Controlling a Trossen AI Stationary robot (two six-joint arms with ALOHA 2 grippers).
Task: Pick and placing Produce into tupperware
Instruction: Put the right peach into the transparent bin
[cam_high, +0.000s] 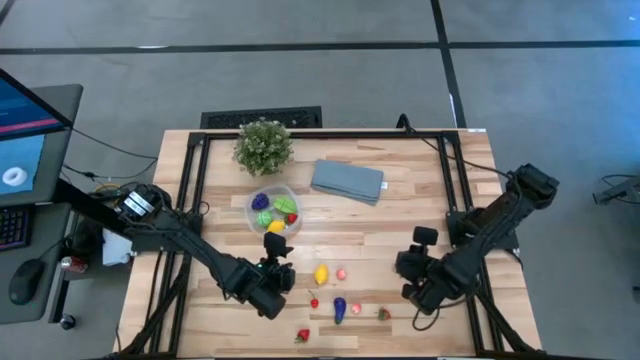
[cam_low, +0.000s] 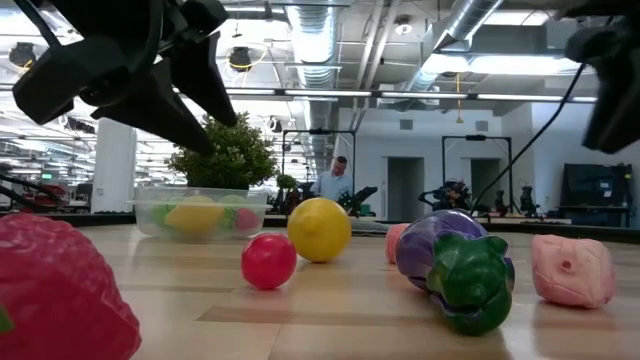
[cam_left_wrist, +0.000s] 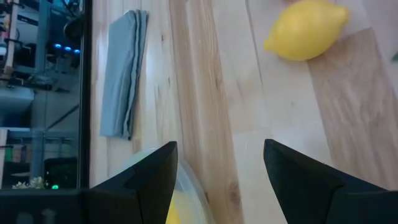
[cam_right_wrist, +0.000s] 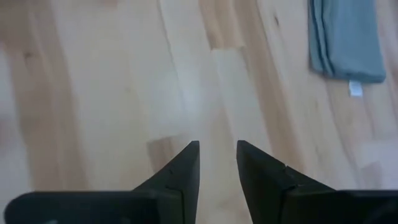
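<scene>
The light wooden plank table (cam_high: 420, 200) carries a leafy green potted plant (cam_high: 264, 145), a flat grey-blue folded cloth (cam_high: 348, 181) and a round clear plastic container (cam_high: 273, 210). Between the left end effector (cam_high: 276, 247) and the right end effector (cam_high: 414, 252) lie a yellow toy lemon (cam_high: 321, 274), a pink ball (cam_high: 341, 273), a purple toy eggplant (cam_high: 339, 310) and small red berries (cam_high: 303, 336).
</scene>
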